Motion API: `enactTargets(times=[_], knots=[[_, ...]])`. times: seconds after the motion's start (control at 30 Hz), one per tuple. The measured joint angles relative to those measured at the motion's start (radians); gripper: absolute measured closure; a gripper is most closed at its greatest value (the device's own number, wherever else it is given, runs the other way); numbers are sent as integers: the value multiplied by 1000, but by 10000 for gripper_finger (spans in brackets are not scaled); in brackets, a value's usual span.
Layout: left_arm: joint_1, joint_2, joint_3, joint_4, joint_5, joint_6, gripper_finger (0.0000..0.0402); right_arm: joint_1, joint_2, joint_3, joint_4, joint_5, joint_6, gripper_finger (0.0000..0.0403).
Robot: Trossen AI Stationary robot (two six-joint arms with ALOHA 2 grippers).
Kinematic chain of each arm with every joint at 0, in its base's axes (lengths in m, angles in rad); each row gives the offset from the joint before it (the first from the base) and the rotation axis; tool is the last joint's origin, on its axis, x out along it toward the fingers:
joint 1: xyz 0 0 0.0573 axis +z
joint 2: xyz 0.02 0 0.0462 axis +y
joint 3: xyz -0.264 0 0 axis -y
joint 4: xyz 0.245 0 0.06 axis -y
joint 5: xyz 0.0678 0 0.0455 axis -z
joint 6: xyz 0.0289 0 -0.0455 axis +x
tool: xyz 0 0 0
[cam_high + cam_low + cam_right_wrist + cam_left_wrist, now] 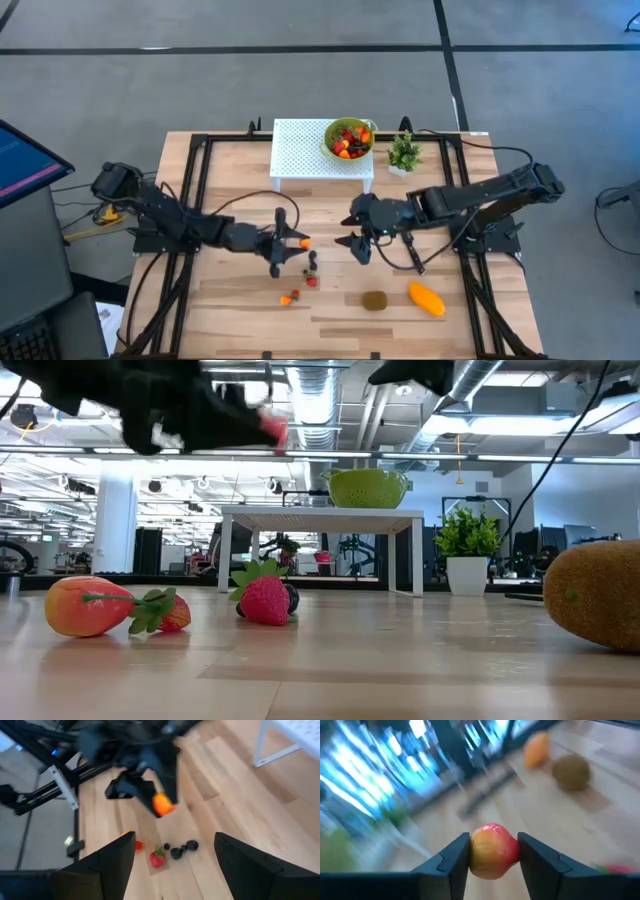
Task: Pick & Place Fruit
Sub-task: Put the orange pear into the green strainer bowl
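Observation:
My left gripper [299,242] is shut on a small red-and-yellow peach-like fruit [492,851], held in the air over the table's middle. My right gripper [355,241] hangs open a little to its right, with nothing between its fingers [120,862]. On the table below lie a strawberry [157,857] with dark berries [182,848], an orange fruit with a small strawberry [290,297], a brown kiwi [375,300] and an orange mango [427,298]. A green bowl [347,138] full of fruit stands on a white perforated stand [300,150] at the far edge. My left gripper pinches the small fruit by its two opposite sides [475,855] between the two fingers [451,857], at their free ends. The fingers come nearly level from the table's left. The fruit is lifted clear of the table.
A small green potted plant [404,152] stands right of the white stand. Black frame rails [190,200] run along both sides of the table. Bare wood lies between the stand and the grippers.

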State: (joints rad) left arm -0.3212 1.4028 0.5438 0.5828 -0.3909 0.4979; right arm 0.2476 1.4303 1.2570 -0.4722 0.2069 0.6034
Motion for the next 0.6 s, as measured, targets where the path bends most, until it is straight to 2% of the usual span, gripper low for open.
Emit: enactTargets(times=[0.13, 0.23, 0.4, 0.6], knots=[[-34, 25, 32, 160, -58, 398, 254, 52, 0, 0, 4, 124, 1, 138], [-28, 42, 94, 201, -59, 591, 255, 75, 0, 0, 28, 206, -22, 138], [12, 71, 209, 209, -60, 731, 252, 94, 0, 0, 120, 241, -97, 138], [61, 79, 266, 214, -25, 759, 255, 96, 0, 0, 180, 241, -156, 138]])
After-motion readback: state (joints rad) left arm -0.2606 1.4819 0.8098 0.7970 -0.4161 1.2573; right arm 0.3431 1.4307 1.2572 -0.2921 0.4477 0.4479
